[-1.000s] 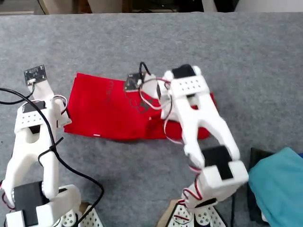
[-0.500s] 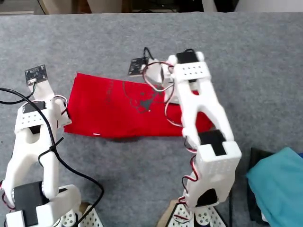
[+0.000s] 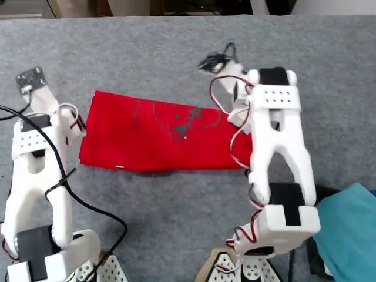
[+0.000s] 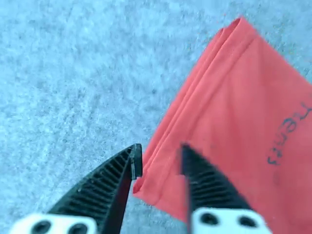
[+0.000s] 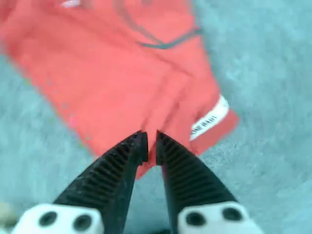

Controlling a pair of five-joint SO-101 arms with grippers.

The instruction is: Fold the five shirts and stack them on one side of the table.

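A red shirt (image 3: pixel 147 138) lies folded into a long strip across the middle of the grey table, dark print facing up. My left gripper (image 3: pixel 79 124) is at the strip's left end. In the left wrist view it (image 4: pixel 159 153) stands open, its fingers straddling the corner of the red shirt (image 4: pixel 234 112). My right gripper (image 3: pixel 237 114) hangs over the strip's right end. In the right wrist view it (image 5: pixel 151 141) is shut with nothing in it, just above the red shirt (image 5: pixel 122 78) near a white label (image 5: pixel 209 119).
A teal shirt (image 3: pixel 346 229) lies at the table's near right corner, partly on a dark object (image 3: pixel 314 235). Bare grey table (image 3: pixel 147 47) stretches behind the red strip and in front of it between the two arm bases.
The right arm swung from the shirt's middle to its right end, uncovering the print. The left arm shifted slightly toward the far left. The shirt stayed put.
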